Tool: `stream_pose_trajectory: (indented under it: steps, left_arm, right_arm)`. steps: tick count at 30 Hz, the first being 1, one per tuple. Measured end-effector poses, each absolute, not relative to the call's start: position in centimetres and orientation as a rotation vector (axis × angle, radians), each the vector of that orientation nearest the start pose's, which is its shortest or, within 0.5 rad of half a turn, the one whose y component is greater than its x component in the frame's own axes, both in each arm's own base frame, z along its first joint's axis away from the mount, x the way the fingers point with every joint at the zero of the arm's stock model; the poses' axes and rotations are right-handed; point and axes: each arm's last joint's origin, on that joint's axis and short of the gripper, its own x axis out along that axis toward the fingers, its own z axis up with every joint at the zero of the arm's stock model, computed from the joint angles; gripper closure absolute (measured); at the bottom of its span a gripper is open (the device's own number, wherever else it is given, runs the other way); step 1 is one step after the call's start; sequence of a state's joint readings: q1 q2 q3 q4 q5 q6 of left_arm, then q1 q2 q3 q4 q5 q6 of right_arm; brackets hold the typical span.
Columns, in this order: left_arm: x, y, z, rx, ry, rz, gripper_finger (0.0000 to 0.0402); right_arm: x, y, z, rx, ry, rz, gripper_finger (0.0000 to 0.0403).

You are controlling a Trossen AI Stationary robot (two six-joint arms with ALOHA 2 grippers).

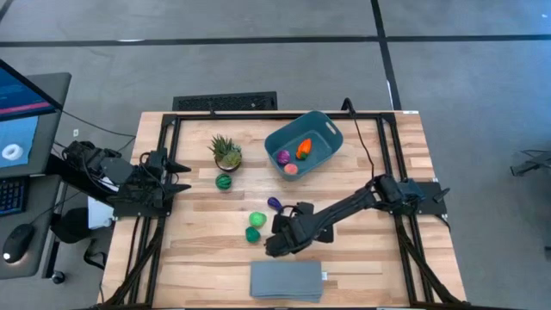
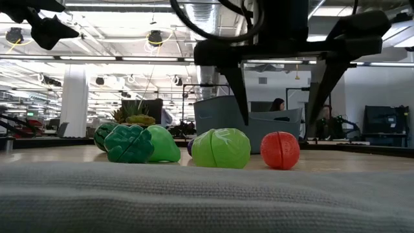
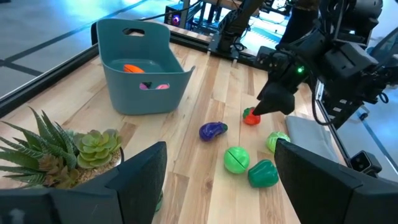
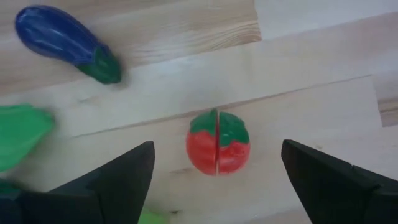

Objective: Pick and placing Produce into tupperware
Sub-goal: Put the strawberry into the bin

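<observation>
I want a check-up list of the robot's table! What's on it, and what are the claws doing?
Surface: wooden slat table, no spills seen.
Job's things: teal bin holds a carrot and two other toys; red tomato, purple eggplant and green toys lie on the table.
Clutter: potted plant; grey slab at the near edge.
Grippers: right gripper open, above the tomato, not touching; left gripper open and empty, waiting at the left edge.
Cables: black cable runs beside the bin.
Surroundings: monitor and mouse left of the table; a person far behind.
</observation>
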State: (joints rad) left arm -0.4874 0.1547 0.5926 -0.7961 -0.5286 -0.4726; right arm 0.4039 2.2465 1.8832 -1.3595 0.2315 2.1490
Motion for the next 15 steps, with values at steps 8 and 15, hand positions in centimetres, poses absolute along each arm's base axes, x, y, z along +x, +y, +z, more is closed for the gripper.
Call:
stream_pose_trajectory:
  steps: [8, 15]
  left_arm:
    - [4.4, -0.7, 27.0, -0.294, 0.296, 0.112, 0.0116]
    - [4.4, -0.7, 27.0, -0.294, 0.296, 0.112, 0.0116]
  right_arm:
    - [38.6, 16.1, 16.5, 1.124, 0.985, -1.463, 0.0041]
    - [38.5, 16.1, 16.1, 1.122, 0.991, -1.464, 0.0042]
